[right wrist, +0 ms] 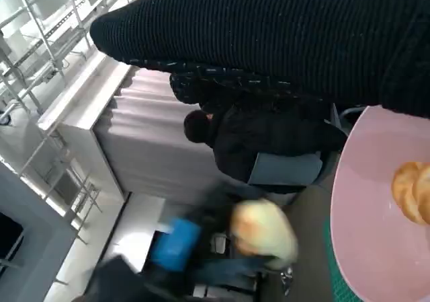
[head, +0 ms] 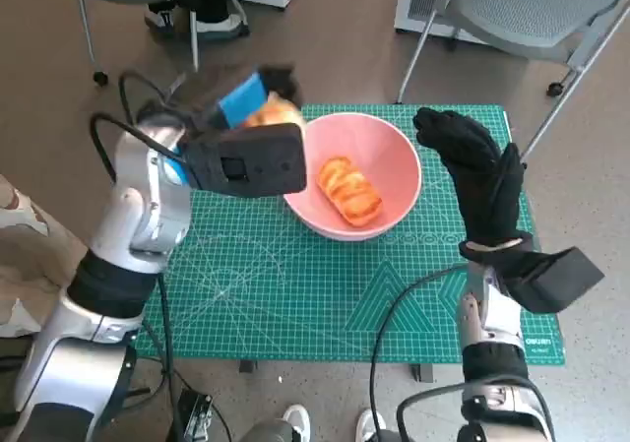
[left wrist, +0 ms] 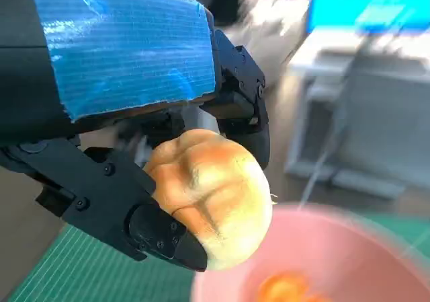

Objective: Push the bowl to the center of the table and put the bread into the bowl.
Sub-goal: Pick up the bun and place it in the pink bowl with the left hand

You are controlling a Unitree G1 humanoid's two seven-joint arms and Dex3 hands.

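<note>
Pink bowl (head: 394,157): mid-worktop, one pastry (head: 349,190) inside; left hand (head: 246,102) fingers grip bread roll (left wrist: 208,194), undropped; right hand (head: 477,166) spread, empty.

bowl (head: 379,142) mid-mat (head: 295,294), pastry (head: 348,190) inside, roll (head: 272,115) left of bowl

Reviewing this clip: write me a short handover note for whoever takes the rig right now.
Left hand: holds a round bread roll, raised by the pink bowl's rim on the robot's left.
Right hand: open, holds nothing, beside the bowl on its other side.
Bowl: on the green mat, toward the far middle; one piece of bread already lies inside.
Done: bowl looks placed, one bread in.
Left: bring the roll over the bowl and release it.
</note>
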